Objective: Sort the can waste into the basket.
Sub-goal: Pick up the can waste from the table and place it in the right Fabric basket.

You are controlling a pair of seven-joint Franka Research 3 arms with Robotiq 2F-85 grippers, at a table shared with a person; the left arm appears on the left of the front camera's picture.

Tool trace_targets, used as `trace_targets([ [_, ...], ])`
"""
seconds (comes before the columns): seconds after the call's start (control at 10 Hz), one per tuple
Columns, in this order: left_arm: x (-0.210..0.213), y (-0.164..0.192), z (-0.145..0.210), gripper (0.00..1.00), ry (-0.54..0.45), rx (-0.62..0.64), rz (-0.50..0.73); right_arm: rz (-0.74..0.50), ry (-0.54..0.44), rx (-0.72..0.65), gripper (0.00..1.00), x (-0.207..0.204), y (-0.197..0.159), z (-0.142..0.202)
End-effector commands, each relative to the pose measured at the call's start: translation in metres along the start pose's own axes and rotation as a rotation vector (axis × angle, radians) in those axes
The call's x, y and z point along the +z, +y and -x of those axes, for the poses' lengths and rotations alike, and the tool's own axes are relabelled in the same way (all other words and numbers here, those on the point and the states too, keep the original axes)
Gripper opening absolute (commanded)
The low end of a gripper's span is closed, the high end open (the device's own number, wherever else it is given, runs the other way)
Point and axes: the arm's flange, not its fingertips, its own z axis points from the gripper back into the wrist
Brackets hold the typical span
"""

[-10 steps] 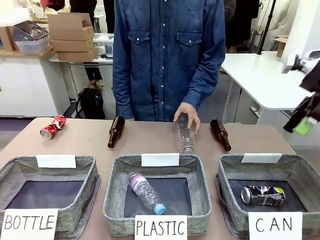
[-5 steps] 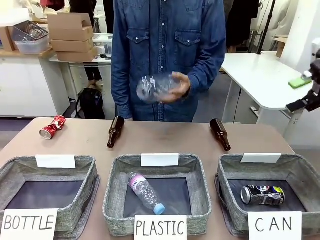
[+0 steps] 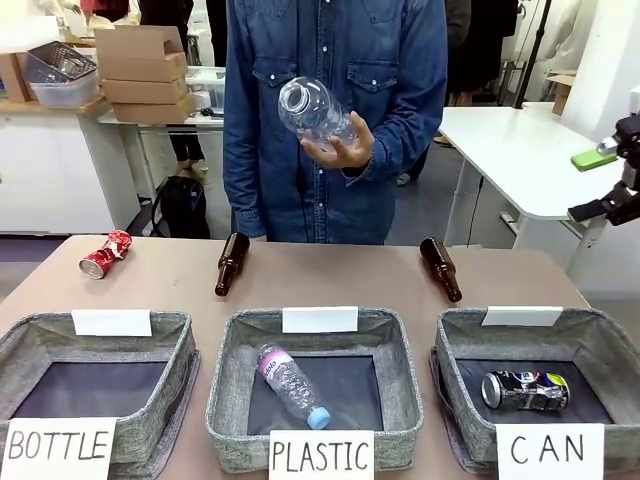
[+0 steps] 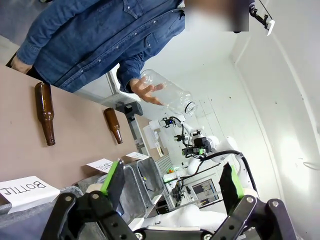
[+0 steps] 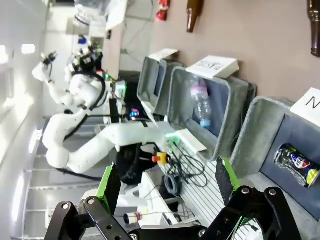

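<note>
The basket (image 3: 600, 345) marked "CAN" held one dark can (image 3: 526, 390) lying on its side, black and silver, its print too small to read. The bin (image 3: 225, 390) immediately left of the basket, marked "PLASTIC", held a clear plastic bottle (image 3: 290, 385) with a blue cap. The red can (image 3: 105, 254), apparently crushed, lay on the surface (image 3: 330, 280) far left of the basket. The fingers of the left gripper (image 4: 172, 175) and the right gripper (image 5: 166, 175) stood apart.

Bright, even overhead lighting; shadows on the table (image 3: 330, 275) are soft and faint. Front view sharp, graphics on the dark can (image 3: 526, 390) soft. Wrist views bend at the edges, and the white wall (image 4: 295, 125) washes out in glare.
</note>
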Motion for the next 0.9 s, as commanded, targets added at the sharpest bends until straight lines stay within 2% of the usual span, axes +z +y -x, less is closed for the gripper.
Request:
trace_targets([
  [0.0,-0.0024,-0.0005,0.0001,1.00,-0.006,-0.020,0.019,0.009,0.024,0.033,1.00,0.0069,-0.0022,-0.0034],
  [0.8,-0.0024,-0.0005,0.0001,1.00,-0.006,-0.020,0.019,0.009,0.024,0.033,1.00,0.0069,-0.0022,-0.0034],
])
